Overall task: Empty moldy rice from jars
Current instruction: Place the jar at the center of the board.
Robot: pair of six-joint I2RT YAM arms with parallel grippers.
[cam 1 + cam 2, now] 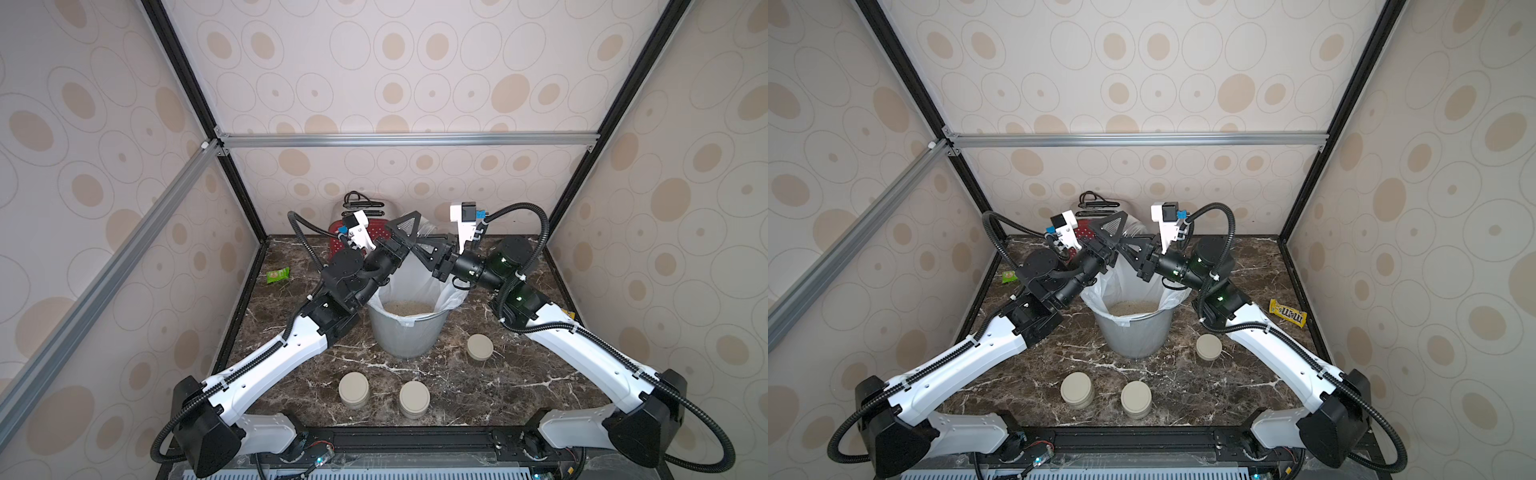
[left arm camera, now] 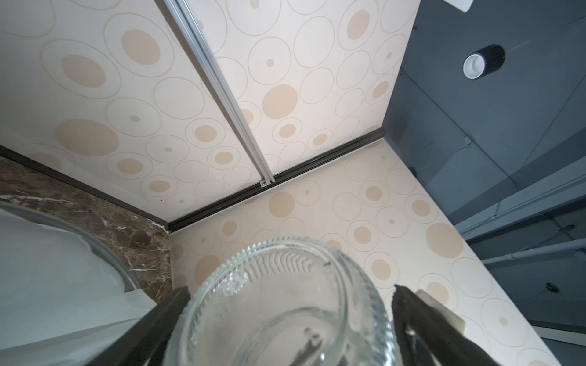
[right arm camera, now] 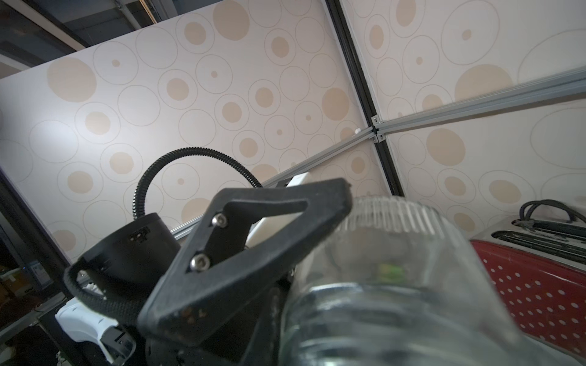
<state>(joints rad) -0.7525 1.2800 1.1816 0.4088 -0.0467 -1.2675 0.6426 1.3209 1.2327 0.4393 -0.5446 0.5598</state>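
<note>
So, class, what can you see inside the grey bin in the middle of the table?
The bin holds a white liner and a layer of pale rice. Its near wall hides the bottom, so the rice's depth cannot be seen.

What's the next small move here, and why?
Probably draw the left gripper back from the jar: its jaws stand open with a gap beside the glass, the jar looks empty, and the right gripper appears shut on it above the bin, where the rice lies.
</note>
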